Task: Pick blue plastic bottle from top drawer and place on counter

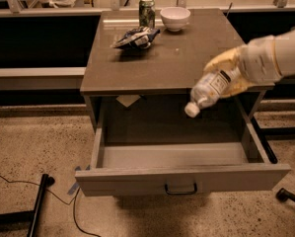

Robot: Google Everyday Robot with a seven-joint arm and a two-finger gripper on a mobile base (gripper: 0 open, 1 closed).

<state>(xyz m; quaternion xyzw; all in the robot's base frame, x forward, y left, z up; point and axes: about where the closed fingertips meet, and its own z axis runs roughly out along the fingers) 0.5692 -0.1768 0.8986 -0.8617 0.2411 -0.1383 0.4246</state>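
Note:
The blue plastic bottle point(208, 90), clear with a white cap and pale label, hangs tilted with its cap down-left, held above the open top drawer point(181, 179) at the level of the counter's front edge. My gripper point(228, 73), with yellowish fingers, is shut on the bottle's upper body; the white arm reaches in from the right. The drawer is pulled fully out and its inside shows nothing else. The grey-brown counter point(186, 58) lies just behind the bottle.
On the counter's back part stand a green drink can point(147, 12), a white bowl point(175, 18) and a crumpled chip bag point(135, 37). A black stand leg and cable point(38, 206) lie on the floor at the left.

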